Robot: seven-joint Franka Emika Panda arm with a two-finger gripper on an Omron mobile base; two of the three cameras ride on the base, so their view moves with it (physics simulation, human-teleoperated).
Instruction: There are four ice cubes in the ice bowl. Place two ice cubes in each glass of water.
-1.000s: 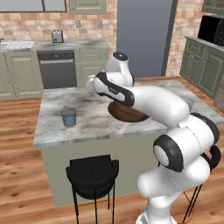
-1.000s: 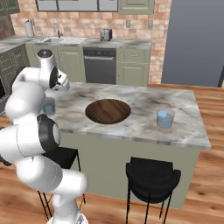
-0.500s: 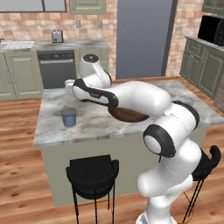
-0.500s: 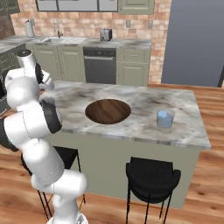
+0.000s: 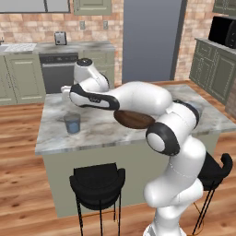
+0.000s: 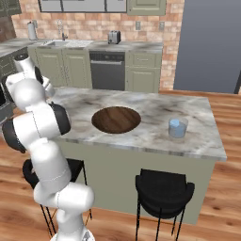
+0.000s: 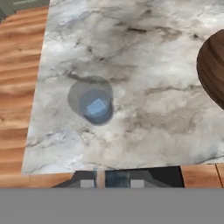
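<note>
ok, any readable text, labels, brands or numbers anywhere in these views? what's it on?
None: no readable text in any view.
Glass, wooden bowl, marble counter: plain, no markings.
Dishwasher, toaster, microwave: too small to show any lettering.

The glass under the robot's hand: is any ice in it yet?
Yes, one cube. In the hand view the glass stands upright on the counter with a pale blue ice cube inside it.
</note>
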